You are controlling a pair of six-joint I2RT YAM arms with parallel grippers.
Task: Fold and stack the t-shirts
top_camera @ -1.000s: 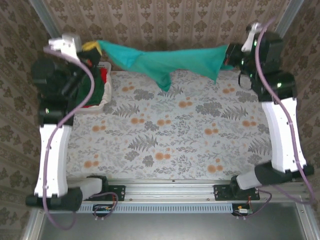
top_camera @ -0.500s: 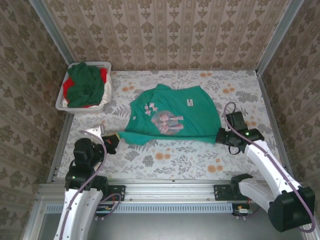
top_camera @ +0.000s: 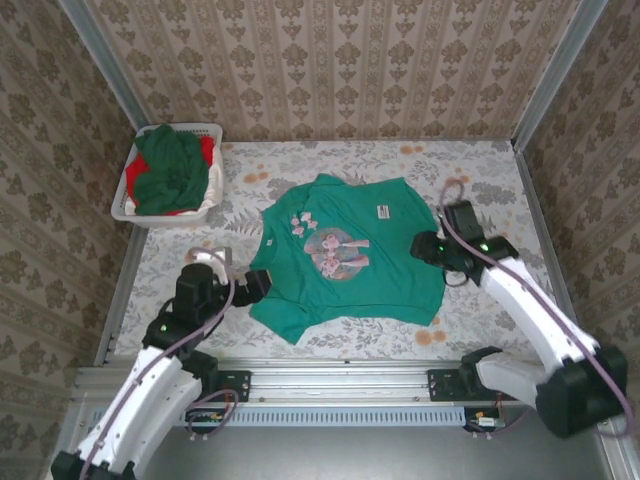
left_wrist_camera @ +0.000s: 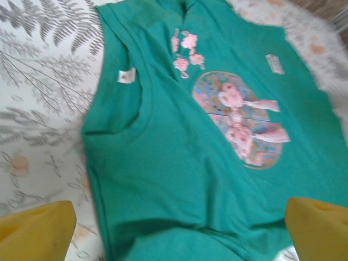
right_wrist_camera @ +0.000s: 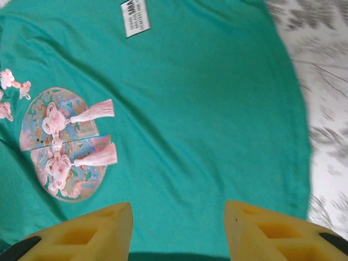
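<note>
The teal t-shirt (top_camera: 350,270) lies spread flat and face up on the tabletop (top_camera: 330,160), between the two pincers. In the top view, the left pincer (top_camera: 258,283) sits at the shirt's left edge, near the lower corner. The right pincer (top_camera: 420,247) sits at the opposite edge, and the cloth stretches from one to the other. That view is too small to show how the jaws stand.

The wrist views settle it. The left pincer (left_wrist_camera: 176,234) has its yellow fingers (left_wrist_camera: 38,228) spread wide at the two bottom corners of the picture, gripping nothing, with the shirt lying ahead of and below them. The right pincer (right_wrist_camera: 176,234) is likewise parted, its fingers (right_wrist_camera: 81,231) apart over the cloth, which runs on beneath and beyond them.

Ahead of the left pincer the round print (left_wrist_camera: 242,122) shows as pink figures on a grey-blue disc. A small white tag (left_wrist_camera: 126,76) lies near a side fold, just a speck from above. Ahead of the right pincer, at the far end, lies the white label (right_wrist_camera: 134,16).

From above, well beyond the left pincer at the far left corner, a white basket (top_camera: 125,200) holds a dark green shirt (top_camera: 170,165) bunched over a red shirt (top_camera: 207,150).
</note>
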